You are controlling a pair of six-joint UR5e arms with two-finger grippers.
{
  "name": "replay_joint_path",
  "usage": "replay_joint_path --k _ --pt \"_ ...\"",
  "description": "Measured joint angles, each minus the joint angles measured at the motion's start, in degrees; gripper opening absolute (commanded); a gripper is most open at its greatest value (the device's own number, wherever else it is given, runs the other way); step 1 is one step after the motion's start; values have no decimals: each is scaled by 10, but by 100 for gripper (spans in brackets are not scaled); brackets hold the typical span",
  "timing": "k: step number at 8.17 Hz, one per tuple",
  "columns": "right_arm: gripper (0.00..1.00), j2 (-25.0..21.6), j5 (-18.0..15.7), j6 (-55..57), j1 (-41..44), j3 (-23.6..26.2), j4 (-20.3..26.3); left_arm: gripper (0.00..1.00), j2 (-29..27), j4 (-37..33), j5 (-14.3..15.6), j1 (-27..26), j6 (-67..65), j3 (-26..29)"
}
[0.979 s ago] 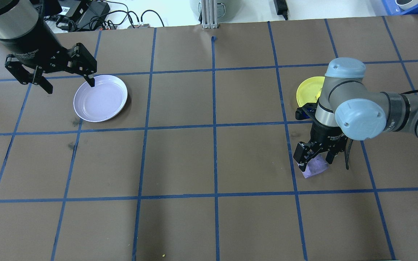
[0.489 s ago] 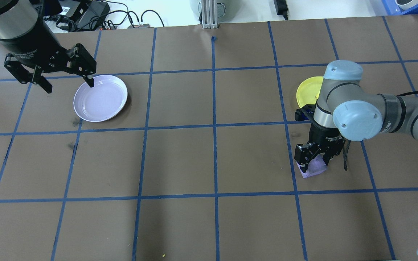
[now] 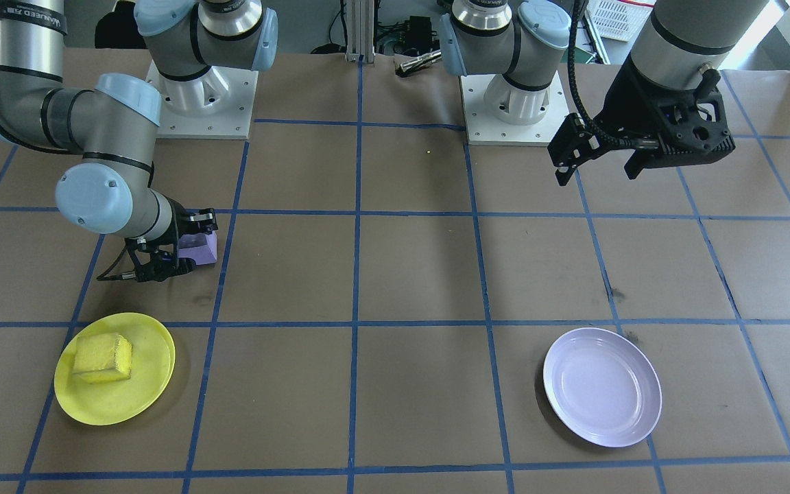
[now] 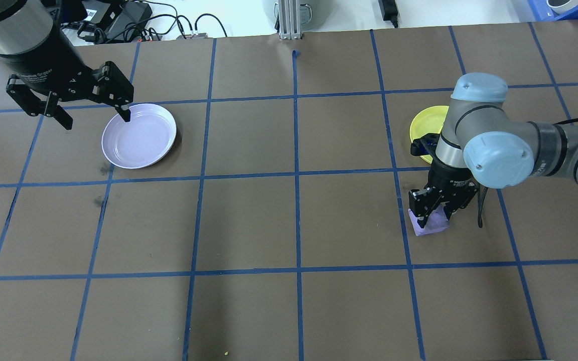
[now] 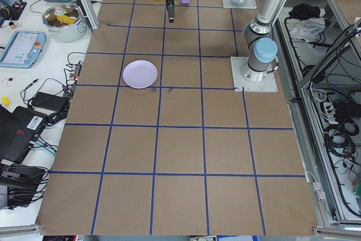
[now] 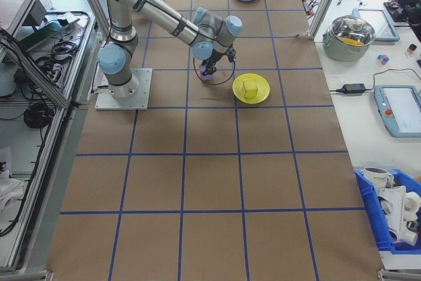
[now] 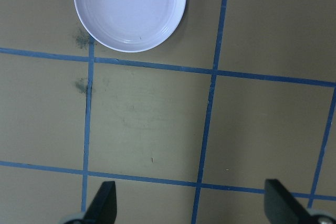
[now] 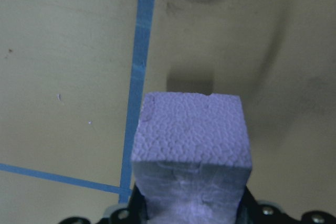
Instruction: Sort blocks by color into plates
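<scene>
Right tool (image 4: 438, 216) clamped on purple block (image 4: 432, 224), lifted off the desk (image 4: 294, 220) beside the yellow plate (image 3: 145, 374). Left tool (image 4: 93, 118) spread wide, empty, over the lavender plate (image 4: 141, 138) edge; desk between is open.

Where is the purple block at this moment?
The purple block is held between the fingers of the right gripper, on the right side of the overhead view, a short way nearer the camera than the yellow plate.
</scene>
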Motion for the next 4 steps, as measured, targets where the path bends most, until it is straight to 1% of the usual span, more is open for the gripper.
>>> replay_joint_path --k 1,3,4 --pt "0 -12 8 0 0 -15 5 100 0 0 0 0 0 0" --pt "0 -44 48 2 14 -52 30 100 0 1 0 0 0 0" --pt "0 -52 66 14 39 -71 37 100 0 1 -1 0 -1 1"
